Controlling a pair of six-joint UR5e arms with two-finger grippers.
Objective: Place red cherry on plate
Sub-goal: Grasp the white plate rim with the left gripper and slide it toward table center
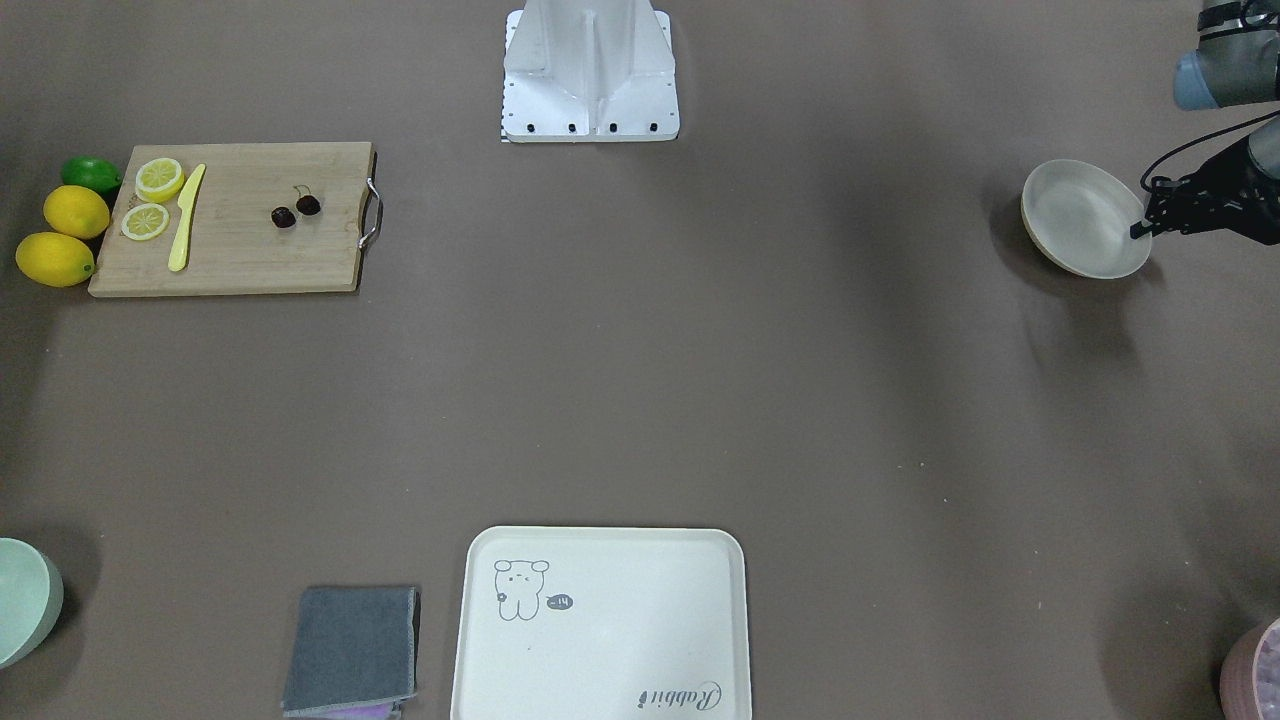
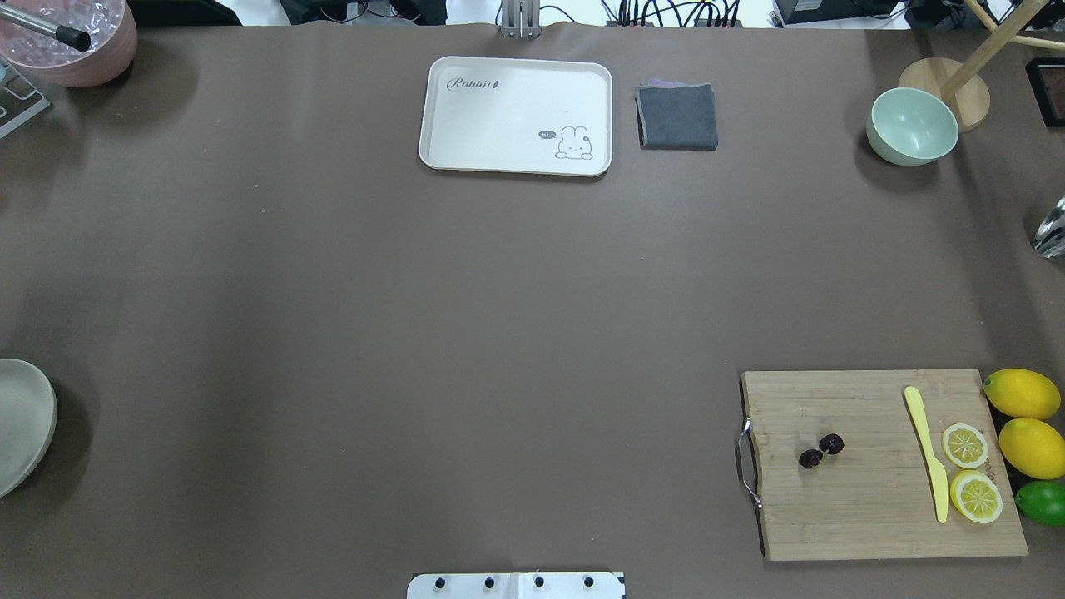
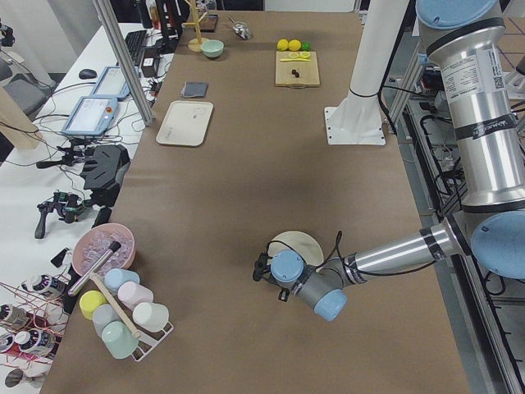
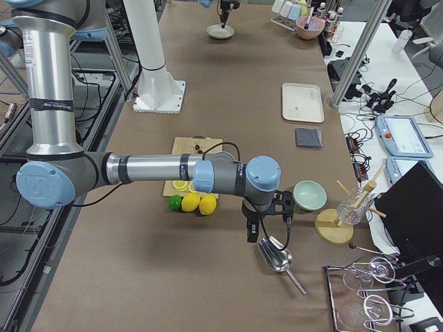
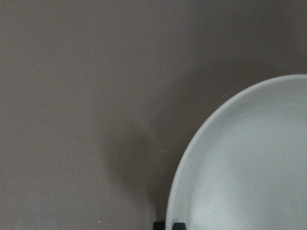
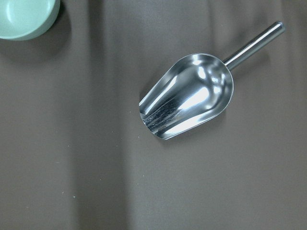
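The desk [image 2: 416, 291] is wide, and that's my worry. The cutting board [image 2: 865, 499] sits at the robot's right end and the plate [image 1: 1085, 218] well apart at its left, so any carry is long. The right end effector [image 4: 252, 232] hangs over a metal scoop [image 6: 189, 93], away from the board; it's fully open. The left end effector [image 1: 1140, 230] is at the plate's rim, its grip nearly shut, and might nudge the dish. The red cherry [image 2: 821, 450] lies on the board, tiny and thin-stemmed, easy to pinch badly and drop.
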